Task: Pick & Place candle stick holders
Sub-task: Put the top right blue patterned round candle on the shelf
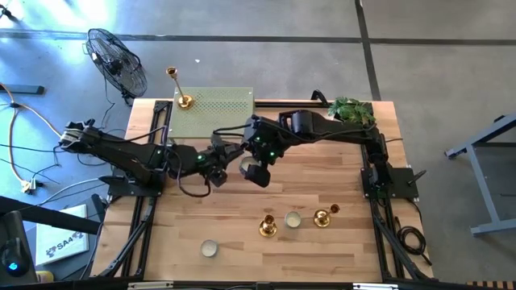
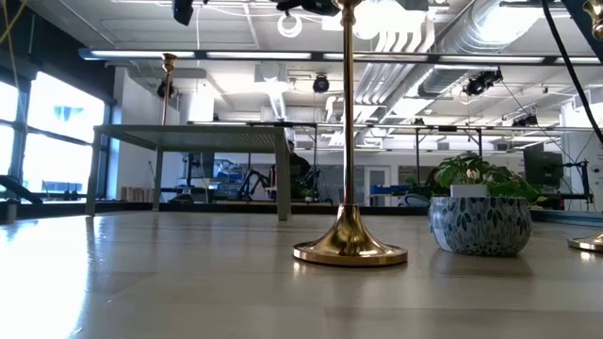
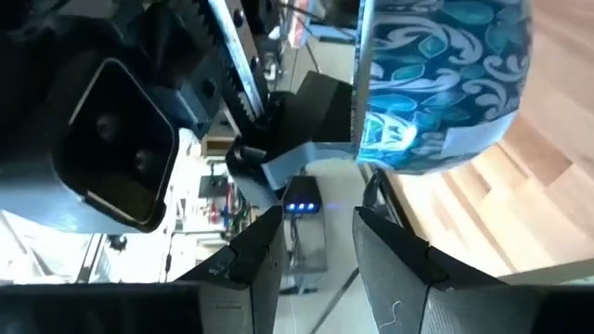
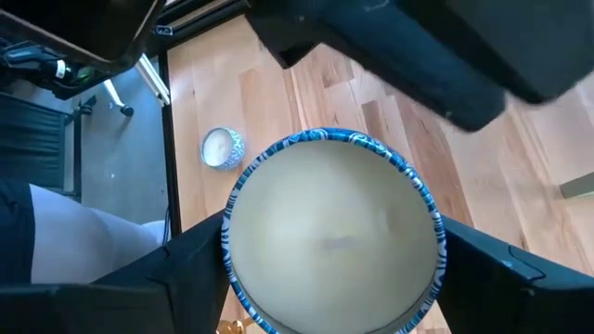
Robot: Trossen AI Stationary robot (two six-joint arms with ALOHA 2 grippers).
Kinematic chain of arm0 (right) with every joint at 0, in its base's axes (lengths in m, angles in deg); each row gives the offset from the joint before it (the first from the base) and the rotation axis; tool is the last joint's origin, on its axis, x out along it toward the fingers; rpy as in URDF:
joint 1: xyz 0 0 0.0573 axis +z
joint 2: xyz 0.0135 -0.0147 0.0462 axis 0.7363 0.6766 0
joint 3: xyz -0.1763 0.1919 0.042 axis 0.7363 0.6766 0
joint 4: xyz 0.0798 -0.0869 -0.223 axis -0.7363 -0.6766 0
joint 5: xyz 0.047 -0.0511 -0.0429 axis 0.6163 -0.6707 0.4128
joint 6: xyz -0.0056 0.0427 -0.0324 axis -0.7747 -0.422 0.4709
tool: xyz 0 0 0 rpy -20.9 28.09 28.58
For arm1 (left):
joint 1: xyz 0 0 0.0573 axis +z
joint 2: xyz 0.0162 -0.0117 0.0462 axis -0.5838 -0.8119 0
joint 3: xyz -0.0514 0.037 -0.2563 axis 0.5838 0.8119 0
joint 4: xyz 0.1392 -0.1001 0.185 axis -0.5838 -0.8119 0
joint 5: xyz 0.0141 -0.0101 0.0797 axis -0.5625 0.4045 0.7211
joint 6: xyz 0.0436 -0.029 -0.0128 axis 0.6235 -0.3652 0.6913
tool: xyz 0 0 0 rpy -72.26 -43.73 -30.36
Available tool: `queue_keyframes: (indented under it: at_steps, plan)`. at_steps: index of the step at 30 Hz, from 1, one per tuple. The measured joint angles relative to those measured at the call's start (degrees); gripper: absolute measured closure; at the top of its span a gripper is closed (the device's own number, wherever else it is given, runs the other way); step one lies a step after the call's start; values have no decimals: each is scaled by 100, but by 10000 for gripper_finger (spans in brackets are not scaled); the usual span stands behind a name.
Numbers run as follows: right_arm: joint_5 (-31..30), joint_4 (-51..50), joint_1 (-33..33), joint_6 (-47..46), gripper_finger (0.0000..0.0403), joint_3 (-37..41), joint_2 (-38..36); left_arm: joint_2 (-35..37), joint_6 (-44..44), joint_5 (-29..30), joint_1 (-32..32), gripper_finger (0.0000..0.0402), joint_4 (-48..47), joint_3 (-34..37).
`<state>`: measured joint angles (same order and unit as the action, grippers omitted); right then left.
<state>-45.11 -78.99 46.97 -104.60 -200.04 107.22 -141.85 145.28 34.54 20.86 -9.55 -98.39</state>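
Candlestick [image 2: 350,141] upright, stem vertical.

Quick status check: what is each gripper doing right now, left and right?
Left gripper: fingers apart, nothing between them, beside the blue patterned candle jar.
Right gripper: closed around that jar, holding it above the table.

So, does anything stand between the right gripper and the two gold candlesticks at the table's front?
Yes: a blue-patterned round candle bowl fills the right gripper, which is closed on it. Nothing else visibly lies between it and the two gold brass candlesticks.
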Motion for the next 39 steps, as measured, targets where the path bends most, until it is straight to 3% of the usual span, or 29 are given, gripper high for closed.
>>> queue_keyframes:
  at_steps: [7,22,28,31,35,39]
  plan:
    - [39,-11,2,22,105,0,0,0,10,210,-360,275,-71,-1]
    - [15,-11,-27,66,105,0,0,0,-1401,1979,-435,275,-469,-479]
    - [13,-46,-28,66,105,0,0,0,-1395,2403,-434,275,-535,-479]
    - [13,-52,-28,66,105,0,0,0,-1242,2394,-433,275,-495,-477]
    - [-11,-55,-28,66,105,0,-2,0,-412,2413,-433,275,-497,-476]
    - [-11,-72,-28,66,105,0,-2,0,-450,2299,-534,275,-484,-476]
